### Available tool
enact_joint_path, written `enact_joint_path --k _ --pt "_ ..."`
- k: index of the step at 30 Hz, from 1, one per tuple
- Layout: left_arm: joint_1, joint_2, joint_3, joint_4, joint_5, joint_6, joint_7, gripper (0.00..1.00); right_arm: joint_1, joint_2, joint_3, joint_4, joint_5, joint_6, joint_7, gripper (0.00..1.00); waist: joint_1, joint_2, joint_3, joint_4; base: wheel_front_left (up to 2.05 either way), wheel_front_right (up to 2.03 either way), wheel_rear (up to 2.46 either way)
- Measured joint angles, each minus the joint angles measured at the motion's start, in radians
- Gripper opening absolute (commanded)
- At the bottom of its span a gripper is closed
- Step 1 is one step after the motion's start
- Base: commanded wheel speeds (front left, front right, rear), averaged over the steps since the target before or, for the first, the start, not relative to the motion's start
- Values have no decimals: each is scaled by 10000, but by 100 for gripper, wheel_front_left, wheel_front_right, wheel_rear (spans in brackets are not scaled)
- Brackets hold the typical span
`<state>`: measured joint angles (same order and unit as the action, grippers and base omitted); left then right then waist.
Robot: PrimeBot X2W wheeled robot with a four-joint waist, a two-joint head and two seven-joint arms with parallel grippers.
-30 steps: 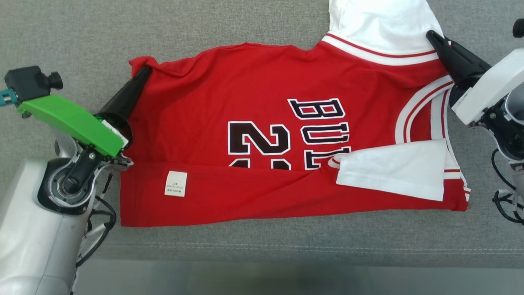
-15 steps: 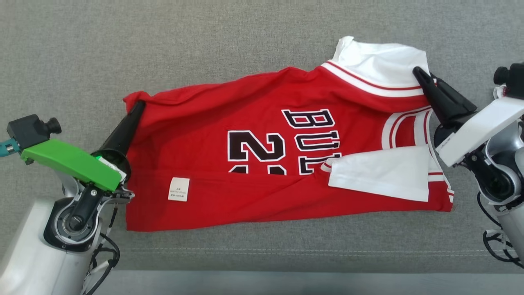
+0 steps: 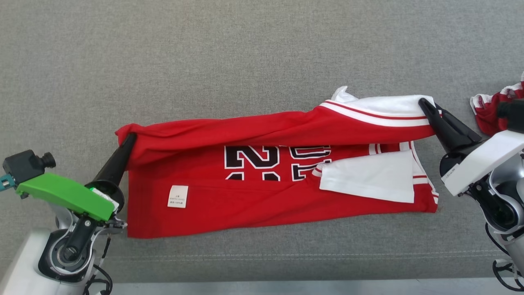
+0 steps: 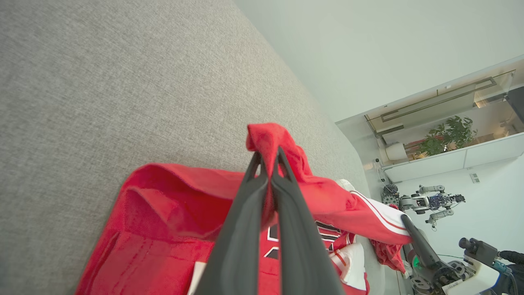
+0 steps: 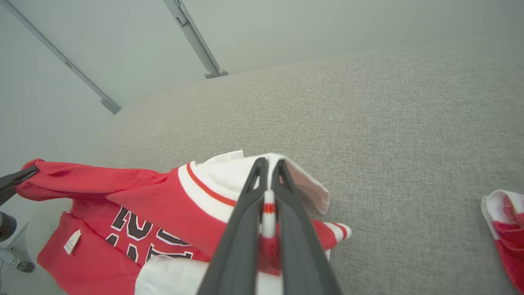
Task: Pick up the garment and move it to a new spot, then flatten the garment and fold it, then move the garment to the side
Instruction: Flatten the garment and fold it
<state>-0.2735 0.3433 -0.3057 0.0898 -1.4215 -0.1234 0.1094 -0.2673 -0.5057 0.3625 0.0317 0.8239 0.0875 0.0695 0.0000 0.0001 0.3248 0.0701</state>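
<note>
The garment (image 3: 245, 196) is a red basketball jersey with white sleeves, black numbers and a white label, lying across the grey cushion (image 3: 245, 53). Its far edge is lifted and folding toward the near edge. My left gripper (image 3: 130, 138) is shut on the garment's far left corner (image 4: 266, 141). My right gripper (image 3: 423, 104) is shut on the white and red trim at the far right corner (image 5: 268, 205). In the left wrist view the left gripper (image 4: 268, 157) pinches bunched red cloth. In the right wrist view the right gripper (image 5: 269, 166) pinches the striped hem.
Another red and white cloth (image 3: 497, 108) lies bunched on the cushion at the far right, also in the right wrist view (image 5: 505, 221). The cushion's front seam (image 3: 286, 256) runs close below the garment. Bare grey cushion stretches behind the garment.
Both grippers have carried the garment's far edge toward the near edge, so the fold now covers the upper half of the lettering. The camera has also shifted, bringing the second cloth into view.
</note>
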Motion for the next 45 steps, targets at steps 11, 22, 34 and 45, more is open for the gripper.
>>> enact_joint_path --k 11,22,34,45 --pt "834 280 -305 8 8 0 12 0 534 -146 -56 -307 -71 -17 -90 0 0 0 -210 -141 0 0 0" --pt "963 303 -453 -8 15 0 -19 0 951 -571 150 -470 -589 -96 -165 0 0 0 -117 -35 0 0 0" --pt "-177 305 -205 -349 184 0 -328 0 -380 -558 228 -155 -886 -115 290 0 0 0 376 90 0 0 0" --pt "-2347 -88 -328 401 823 0 -506 0 -2862 -523 378 -98 -1657 -94 533 0 0 0 1335 420 0 0 0"
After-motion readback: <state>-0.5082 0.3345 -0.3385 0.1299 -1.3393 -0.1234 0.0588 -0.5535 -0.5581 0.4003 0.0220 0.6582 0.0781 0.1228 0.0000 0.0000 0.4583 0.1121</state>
